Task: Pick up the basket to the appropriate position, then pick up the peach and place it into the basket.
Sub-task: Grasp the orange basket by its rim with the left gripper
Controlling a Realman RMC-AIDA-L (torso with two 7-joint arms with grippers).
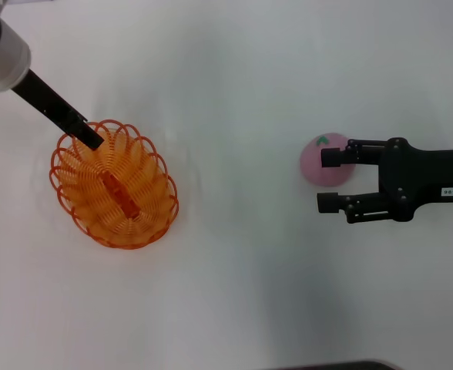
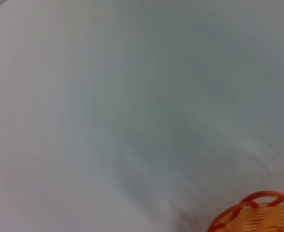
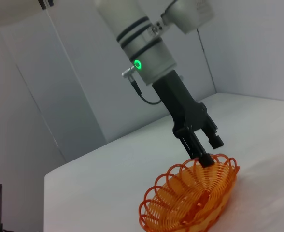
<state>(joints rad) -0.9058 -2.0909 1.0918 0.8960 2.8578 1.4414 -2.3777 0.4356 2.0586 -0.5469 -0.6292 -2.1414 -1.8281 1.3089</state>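
The orange wire basket [image 1: 117, 185] sits on the white table at the left, and its scalloped rim [image 2: 258, 212] shows in the left wrist view. My left gripper [image 1: 94, 139] reaches down to the basket's far rim, its fingers [image 3: 205, 158] open and holding nothing. The pink peach [image 1: 313, 166] with a green mark on top lies at the right. My right gripper [image 1: 328, 180] is open beside it. The upper finger lies over the peach and the lower finger is just off it.
A white tabletop [image 1: 234, 270] spreads between the basket and the peach. A pale wall [image 3: 60, 87] stands behind the table's far edge in the right wrist view.
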